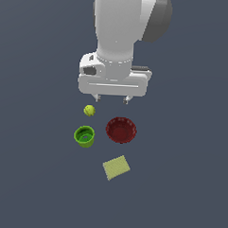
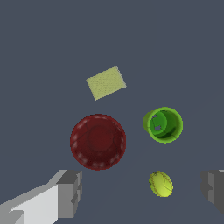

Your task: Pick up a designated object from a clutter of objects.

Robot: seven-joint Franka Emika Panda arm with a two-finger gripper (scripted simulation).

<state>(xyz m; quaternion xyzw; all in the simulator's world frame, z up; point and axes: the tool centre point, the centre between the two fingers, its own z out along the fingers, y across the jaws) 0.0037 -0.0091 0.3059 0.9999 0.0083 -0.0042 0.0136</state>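
My end effector (image 1: 112,98) hangs spread and empty above the dark table (image 1: 32,178), while the small bright green round cup (image 1: 84,136) stands upright between the yellow-green ball (image 1: 89,110), the dark red fluted bowl (image 1: 121,130) and the flat pale yellow square sponge (image 1: 116,167).

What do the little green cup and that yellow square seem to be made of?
Green cup: probably plastic, judging by its even bright colour and smooth straight walls. Yellow square: probably sponge or foam, flat and matte with a fine speckled grain. Being simulator renders, both are guesses.
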